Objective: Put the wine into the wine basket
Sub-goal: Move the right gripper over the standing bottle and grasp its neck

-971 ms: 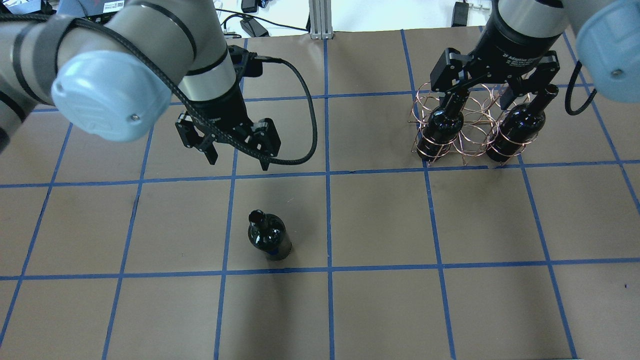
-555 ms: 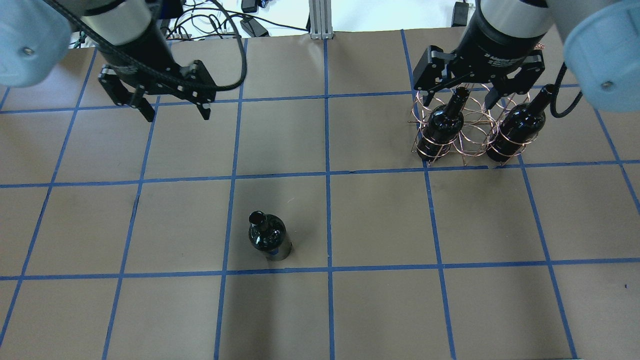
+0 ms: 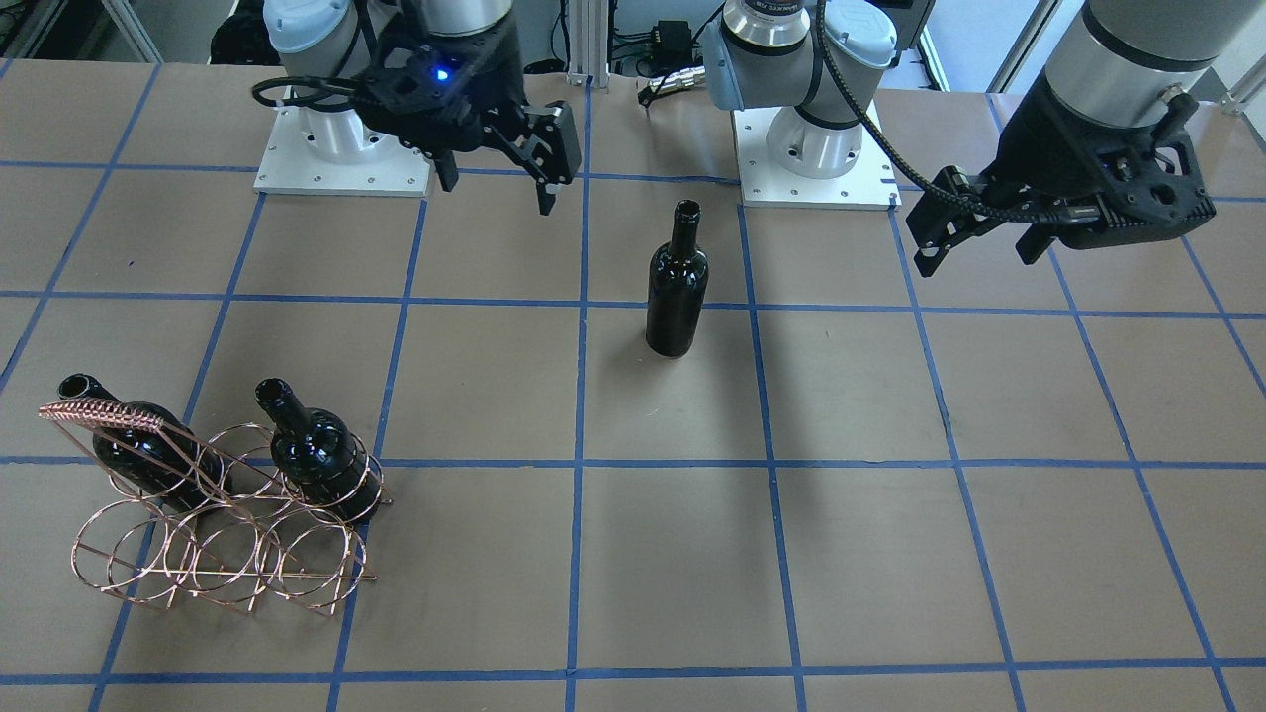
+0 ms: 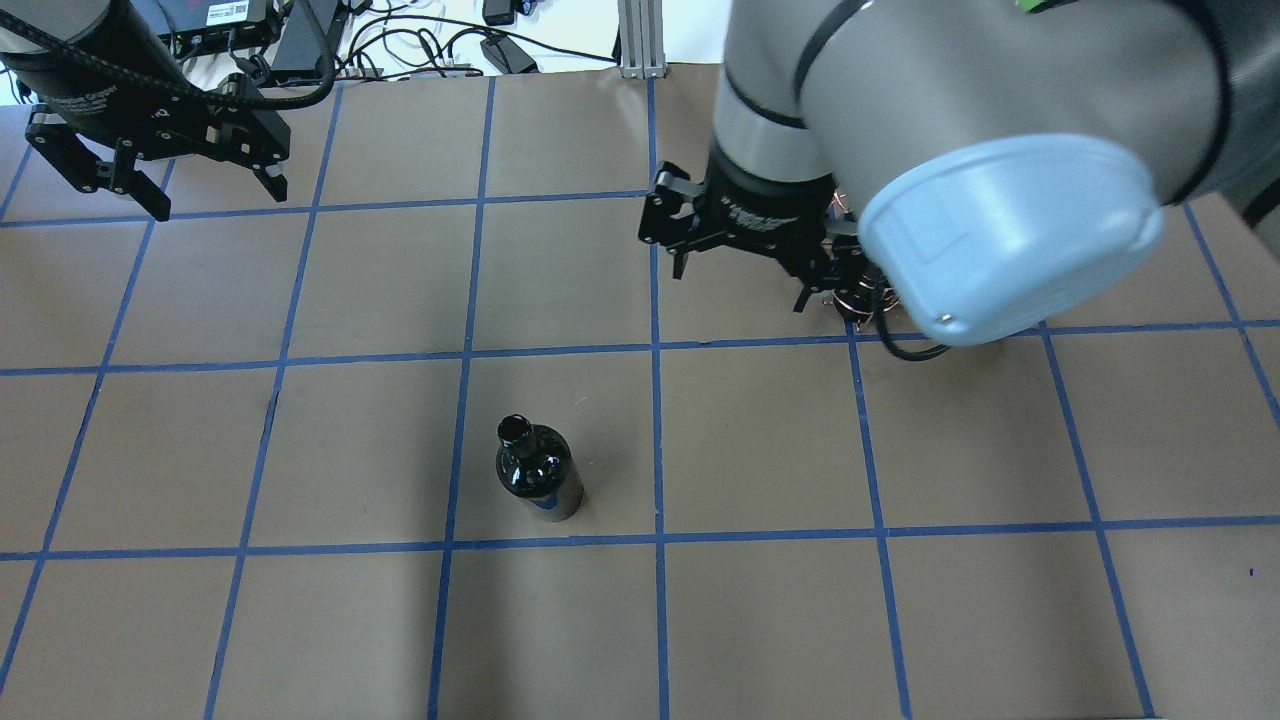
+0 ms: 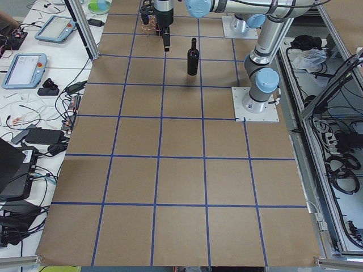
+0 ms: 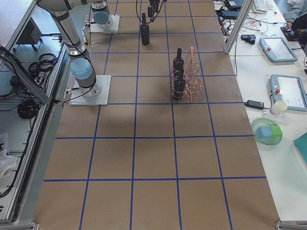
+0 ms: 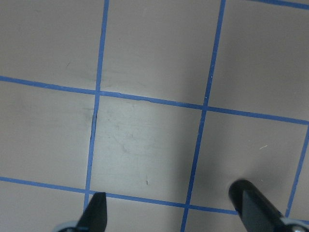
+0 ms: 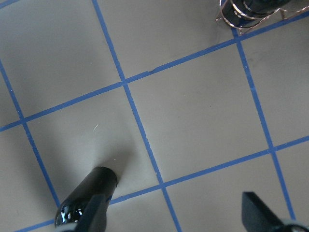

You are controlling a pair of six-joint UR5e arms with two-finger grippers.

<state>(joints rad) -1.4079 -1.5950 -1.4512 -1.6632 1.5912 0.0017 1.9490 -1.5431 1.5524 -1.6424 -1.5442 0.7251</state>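
The wine (image 4: pixel 537 470), a glossy near-black unlabelled bottle with an open lipped mouth, stands upright near the right gripper (image 4: pixel 740 285), whose fingers are spread wide, holding nothing. The left gripper (image 4: pixel 220 203), well apart from it, also has its fingers apart and empty. From overhead the right arm (image 4: pixel 950 150) hides most of the wine basket (image 3: pixel 104 414).

Upright dark wine bottle (image 5: pixel 193 56) on the blue-gridded brown table (image 5: pixel 181 181), toward its far end.

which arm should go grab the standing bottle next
Right. The right hand is open and nearer the standing bottle, which shows in its wrist view, and the wine basket is on its side. The left hand hangs farther off.
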